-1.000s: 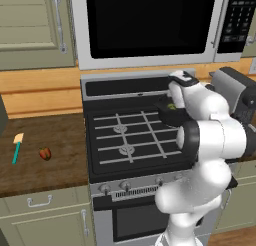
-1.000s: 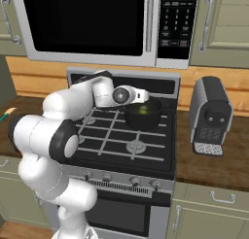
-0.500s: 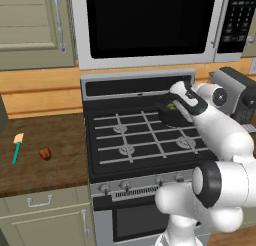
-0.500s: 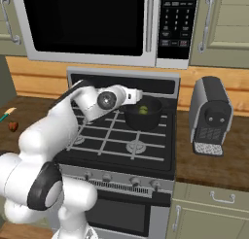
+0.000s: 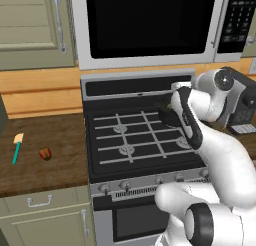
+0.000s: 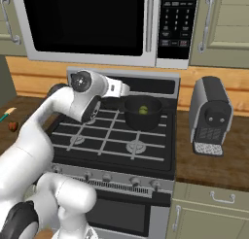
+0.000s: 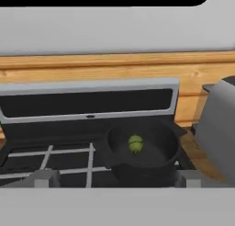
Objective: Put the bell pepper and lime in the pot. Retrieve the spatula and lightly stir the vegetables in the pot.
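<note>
Both fingers (image 7: pixel 45 178) are spread wide with nothing between them, so the gripper (image 7: pixel 117 179) is empty and sits just in front of the pot (image 7: pixel 143 152) on the stove's (image 5: pixel 135 140) back right burner. Inside that pot sits the lime (image 7: pixel 135 144), resting on the bottom. Way off on the left counter (image 5: pixel 40 175), the bell pepper (image 5: pixel 45 153) lies just beside the spatula (image 5: pixel 17 147).

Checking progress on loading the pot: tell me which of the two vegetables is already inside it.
The lime, the round green one, lies in the black pot. The red-orange bell pepper sits on the wooden counter beside the spatula.
</note>
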Available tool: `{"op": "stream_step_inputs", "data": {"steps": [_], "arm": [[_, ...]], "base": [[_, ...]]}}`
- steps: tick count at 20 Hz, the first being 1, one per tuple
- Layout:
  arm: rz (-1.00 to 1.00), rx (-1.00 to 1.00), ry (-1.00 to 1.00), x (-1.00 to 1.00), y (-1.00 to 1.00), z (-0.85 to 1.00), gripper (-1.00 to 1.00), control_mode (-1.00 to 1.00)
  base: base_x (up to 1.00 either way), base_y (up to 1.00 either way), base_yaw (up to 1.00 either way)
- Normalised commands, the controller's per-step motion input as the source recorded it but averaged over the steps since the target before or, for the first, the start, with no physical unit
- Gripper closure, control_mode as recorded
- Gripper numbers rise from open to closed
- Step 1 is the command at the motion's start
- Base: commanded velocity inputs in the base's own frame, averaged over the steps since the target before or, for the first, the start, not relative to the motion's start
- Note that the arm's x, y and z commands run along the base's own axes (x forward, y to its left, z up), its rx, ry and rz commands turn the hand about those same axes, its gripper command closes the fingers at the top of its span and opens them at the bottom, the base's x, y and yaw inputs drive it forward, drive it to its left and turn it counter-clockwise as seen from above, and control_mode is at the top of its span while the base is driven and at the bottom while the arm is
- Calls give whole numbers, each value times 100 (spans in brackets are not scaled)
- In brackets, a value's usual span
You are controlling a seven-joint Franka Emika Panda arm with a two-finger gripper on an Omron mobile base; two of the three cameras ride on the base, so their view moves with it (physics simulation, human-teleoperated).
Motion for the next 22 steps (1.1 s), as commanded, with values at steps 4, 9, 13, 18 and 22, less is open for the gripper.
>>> {"op": "stream_step_inputs", "data": {"steps": [4, 9, 13, 18, 22], "arm": [[-2, 7, 30, -96, 27, 23, -100, -100], [-1, 8, 7, -97, 55, -11, -100, -100], [0, 7, 3, -49, 73, -5, -100, -100], [6, 1, 16, -23, 93, 0, -100, -100], [18, 0, 15, -8, 96, 0, -100, -100]], "base": [[0, 0, 0], [0, 0, 0], [0, 0, 0], [0, 0, 0], [0, 0, 0]]}}
